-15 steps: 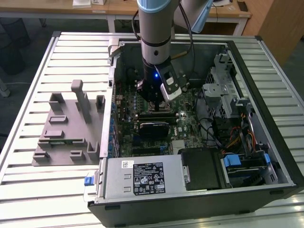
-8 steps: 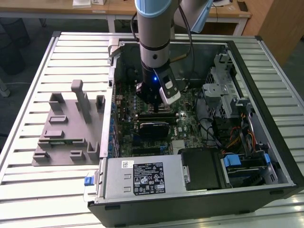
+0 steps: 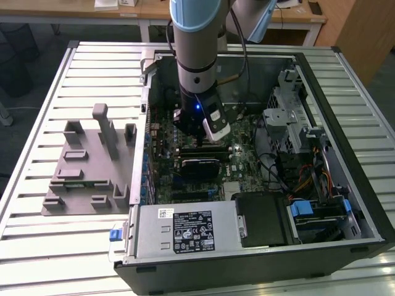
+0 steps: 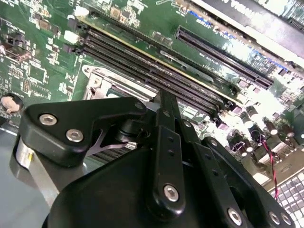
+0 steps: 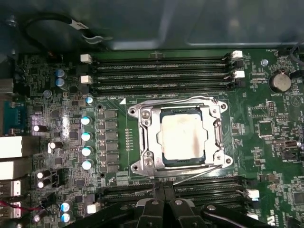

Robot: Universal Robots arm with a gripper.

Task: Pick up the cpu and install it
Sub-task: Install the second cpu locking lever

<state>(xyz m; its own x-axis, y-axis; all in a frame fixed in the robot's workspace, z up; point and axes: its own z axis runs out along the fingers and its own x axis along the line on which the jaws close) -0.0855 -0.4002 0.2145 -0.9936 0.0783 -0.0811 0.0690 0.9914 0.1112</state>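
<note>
The cpu (image 5: 183,137), a flat square chip with a silvery-grey top, lies flat inside the metal socket frame (image 5: 142,142) on the green motherboard (image 5: 280,137). In the first wrist view my gripper (image 5: 163,192) is beside the socket's edge, over the memory slots, apart from the cpu. Its two black fingers are pressed together and nothing shows between them. In the exterior view the gripper (image 3: 200,134) hangs low inside the open computer case (image 3: 345,142). In the second wrist view the gripper (image 4: 164,97) points at a silver corner of the socket frame (image 4: 95,78).
Memory slots (image 5: 161,73) run on both sides of the socket. A black card (image 3: 200,166) lies across the board near the gripper. A power supply (image 3: 185,229), a drive cage (image 3: 290,123) and cables (image 3: 302,179) stand inside the case. A grey fixture (image 3: 86,166) stands on the slatted table (image 3: 37,246).
</note>
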